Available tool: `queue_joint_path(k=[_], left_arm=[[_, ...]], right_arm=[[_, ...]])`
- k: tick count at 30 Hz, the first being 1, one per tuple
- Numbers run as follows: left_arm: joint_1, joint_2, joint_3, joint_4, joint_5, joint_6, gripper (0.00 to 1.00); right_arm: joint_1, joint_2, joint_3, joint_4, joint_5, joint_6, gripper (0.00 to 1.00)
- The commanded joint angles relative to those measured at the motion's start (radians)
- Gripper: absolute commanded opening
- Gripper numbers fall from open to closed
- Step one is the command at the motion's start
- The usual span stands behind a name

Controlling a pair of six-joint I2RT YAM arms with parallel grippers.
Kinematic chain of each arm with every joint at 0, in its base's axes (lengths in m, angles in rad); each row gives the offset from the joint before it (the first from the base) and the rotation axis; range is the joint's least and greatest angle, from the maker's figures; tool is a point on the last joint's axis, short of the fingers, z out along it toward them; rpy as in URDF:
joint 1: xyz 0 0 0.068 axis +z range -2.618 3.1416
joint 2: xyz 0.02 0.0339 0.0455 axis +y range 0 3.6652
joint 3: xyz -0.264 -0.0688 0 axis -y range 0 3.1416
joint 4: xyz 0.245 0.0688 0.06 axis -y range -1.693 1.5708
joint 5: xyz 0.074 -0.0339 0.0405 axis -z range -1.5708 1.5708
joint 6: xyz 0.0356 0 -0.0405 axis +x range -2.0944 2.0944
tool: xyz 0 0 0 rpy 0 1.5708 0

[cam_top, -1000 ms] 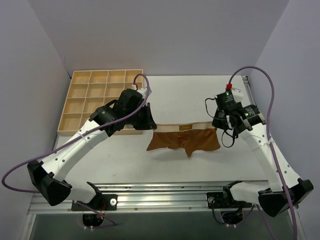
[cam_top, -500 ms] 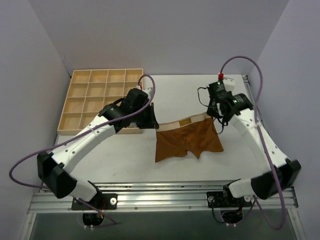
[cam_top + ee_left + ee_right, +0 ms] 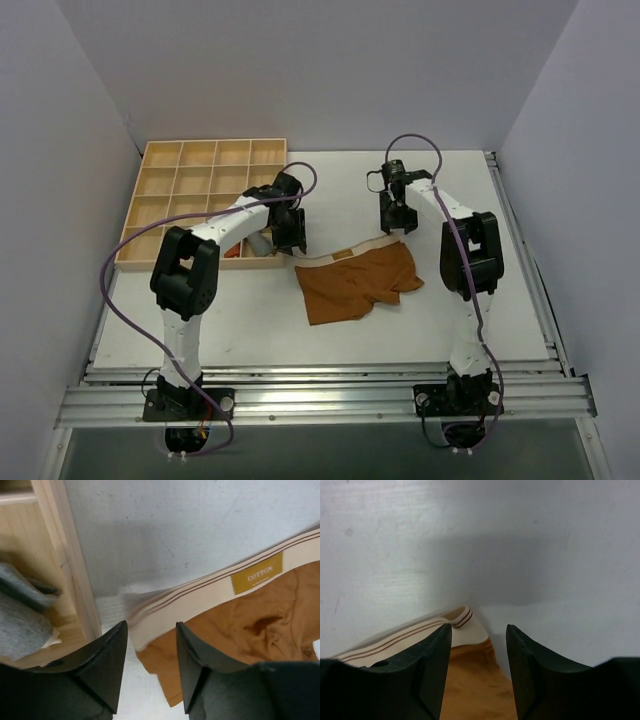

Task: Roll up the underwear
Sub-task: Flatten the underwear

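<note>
Left jaws and right jaws both parted, clamping nothing. Spread flat on the counter (image 3: 515,300), between the two pairs of jaws: the underwear (image 3: 355,283), pale waistband (image 3: 350,253) along the far edge, toward the fingertips.

From the left wrist, one waistband (image 3: 210,587) corner just ahead of the gap between the left jaws, resting on the counter (image 3: 200,525). From the right wrist, the other waistband (image 3: 415,637) corner just ahead of and between the right jaws, unpinched.

Probably laid out this way, band running straight from one pair of jaws to the other, to give a flat, even strip for rolling. No fold or roll visible yet.

Blurred at the corner by the left jaws, so impossible to say whether touching a fingertip. Cut off behind the fingers in both wrist views: most of the brown body. Visible below the wrists from above: both pairs of jaws themselves. To the left of the left jaws, only a slice of the wooden tray (image 3: 75,580), with a grey rolled cloth (image 3: 20,625) inside.
</note>
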Motion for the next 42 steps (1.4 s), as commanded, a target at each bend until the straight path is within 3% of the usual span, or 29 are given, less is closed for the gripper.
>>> queue_joint_path(k=[1,5,11,15,25,27,28,31,35,38,39,42], left_arm=[[0.005,-0.033,0.112,-0.035,-0.018,0.045,0.53],[-0.007,-0.099,0.114,-0.040,0.003,0.041,0.59],[-0.064,-0.212,-0.018,-0.011,0.076,0.035,0.59],[-0.096,-0.307,-0.116,0.015,0.106,0.004,0.59],[-0.093,-0.424,-0.216,-0.033,0.075,0.004,0.59],[-0.085,-0.441,-0.207,-0.047,0.069,0.012,0.60],[-0.084,-0.445,-0.201,-0.064,0.064,0.013,0.60],[-0.081,-0.467,-0.185,-0.083,0.060,0.015,0.60],[-0.079,-0.471,-0.192,-0.083,0.074,0.009,0.60],[-0.081,-0.455,-0.195,-0.078,0.078,0.003,0.60],[-0.081,-0.453,-0.195,-0.075,0.080,0.001,0.60],[-0.081,-0.438,-0.190,-0.070,0.084,0.006,0.60]], right_arm=[[-0.039,-0.016,0.137,-0.076,-0.012,-0.045,0.44],[-0.067,-0.085,0.123,-0.130,-0.024,0.001,0.41],[-0.089,-0.302,-0.218,-0.071,-0.103,0.151,0.34],[-0.081,-0.414,-0.390,-0.009,-0.173,0.226,0.35],[-0.073,-0.415,-0.597,0.125,-0.134,0.245,0.33],[-0.078,-0.367,-0.579,0.139,-0.117,0.229,0.24],[-0.081,-0.347,-0.557,0.142,-0.079,0.196,0.13],[-0.098,-0.258,-0.424,0.133,-0.016,0.127,0.00],[-0.141,-0.104,-0.156,0.084,-0.014,0.004,0.00],[-0.161,0.010,0.050,0.033,-0.077,-0.038,0.13],[-0.164,0.048,0.090,0.019,-0.087,-0.056,0.28],[-0.177,0.069,0.214,-0.076,-0.090,-0.050,0.42]])
